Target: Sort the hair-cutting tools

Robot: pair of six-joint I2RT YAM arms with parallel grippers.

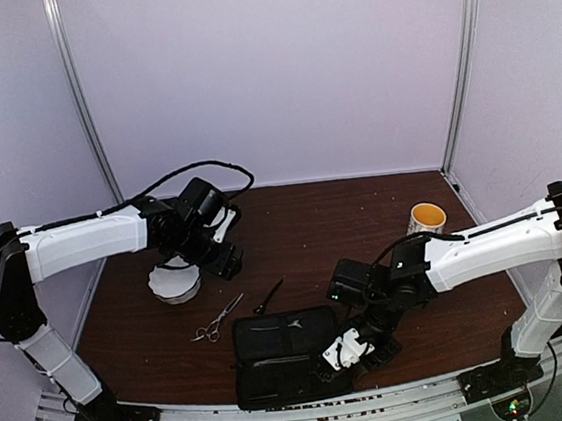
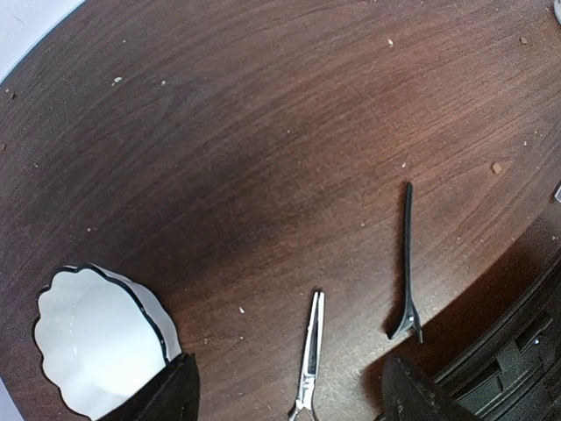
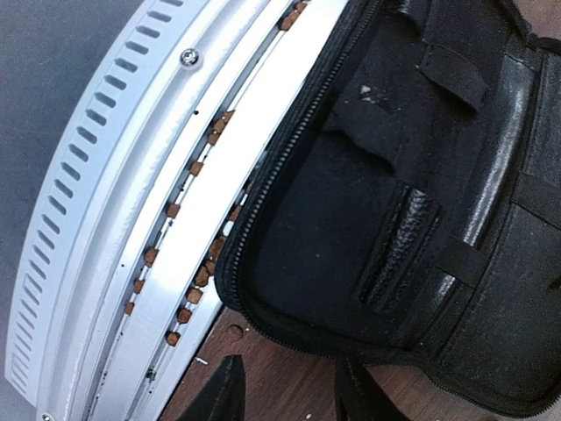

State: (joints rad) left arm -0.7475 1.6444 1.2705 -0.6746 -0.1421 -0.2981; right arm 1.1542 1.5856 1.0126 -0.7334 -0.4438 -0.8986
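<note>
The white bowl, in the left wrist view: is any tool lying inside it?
No, the bowl shows only its white inside; the scissors lie on the table beside it.

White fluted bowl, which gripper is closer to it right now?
Left. The left gripper hangs just beside the white fluted bowl; the right gripper is far off, at the black zip case's near right corner.
</note>
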